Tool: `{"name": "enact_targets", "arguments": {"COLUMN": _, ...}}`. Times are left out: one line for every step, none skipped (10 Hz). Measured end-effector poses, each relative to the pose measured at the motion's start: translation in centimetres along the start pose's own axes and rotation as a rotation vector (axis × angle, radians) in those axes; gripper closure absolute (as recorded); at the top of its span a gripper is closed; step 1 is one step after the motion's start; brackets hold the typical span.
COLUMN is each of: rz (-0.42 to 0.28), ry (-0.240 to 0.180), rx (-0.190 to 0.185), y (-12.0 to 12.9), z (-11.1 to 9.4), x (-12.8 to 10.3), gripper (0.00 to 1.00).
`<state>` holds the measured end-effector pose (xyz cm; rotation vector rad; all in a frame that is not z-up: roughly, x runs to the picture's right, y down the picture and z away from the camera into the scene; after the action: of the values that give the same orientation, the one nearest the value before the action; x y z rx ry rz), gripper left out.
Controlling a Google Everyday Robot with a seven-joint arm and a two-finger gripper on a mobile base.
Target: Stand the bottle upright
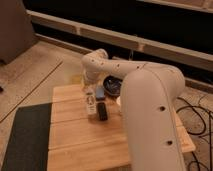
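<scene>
The bottle (91,105), small, slim and whitish with a pale label, stands roughly upright over the wooden table (85,142), near its far middle. My gripper (90,91) comes down from the white arm onto the bottle's top end and is shut on it. I cannot tell whether the bottle's lower end touches the table surface. The gripper's fingers are mostly hidden by the wrist.
A flat black bar (102,111) lies just right of the bottle. A dark bowl (111,85) and a small blue object (100,92) sit behind it. A white cup (119,102) peeks out beside my bulky arm (150,120). A dark mat (25,137) lies to the left.
</scene>
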<state>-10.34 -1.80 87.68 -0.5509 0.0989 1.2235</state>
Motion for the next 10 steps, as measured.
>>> {"name": "enact_targets", "arguments": {"rz": -0.023, "ry": -0.021, "rx": 0.015, "y": 0.0, "z": -0.6, "x": -0.4, "gripper": 0.94}}
{"name": "enact_targets", "arguments": {"rz": -0.05, "ry": -0.047, "rx": 0.037, "y": 0.0, "z": -1.3, "x": -0.9, "gripper": 0.94}}
{"name": "enact_targets", "arguments": {"rz": -0.076, "ry": -0.079, "rx": 0.066, "y": -0.2, "z": -2.0, "x": -1.5, "gripper": 0.94}}
{"name": "enact_targets", "arguments": {"rz": -0.098, "ry": -0.108, "rx": 0.088, "y": -0.3, "z": -2.7, "x": -2.0, "gripper": 0.94}}
{"name": "enact_targets", "arguments": {"rz": -0.123, "ry": -0.139, "rx": 0.102, "y": -0.2, "z": -3.3, "x": -2.4, "gripper": 0.94}}
{"name": "enact_targets", "arguments": {"rz": -0.146, "ry": -0.162, "rx": 0.104, "y": 0.2, "z": -3.7, "x": -2.6, "gripper": 0.94}}
{"name": "enact_targets", "arguments": {"rz": -0.163, "ry": -0.179, "rx": 0.1, "y": 0.6, "z": -4.0, "x": -2.7, "gripper": 0.94}}
{"name": "enact_targets", "arguments": {"rz": -0.165, "ry": -0.18, "rx": 0.099, "y": 0.7, "z": -3.9, "x": -2.7, "gripper": 0.94}}
{"name": "enact_targets", "arguments": {"rz": -0.165, "ry": -0.18, "rx": 0.099, "y": 0.7, "z": -4.0, "x": -2.7, "gripper": 0.94}}
{"name": "enact_targets", "arguments": {"rz": -0.165, "ry": -0.179, "rx": 0.099, "y": 0.7, "z": -4.0, "x": -2.7, "gripper": 0.94}}
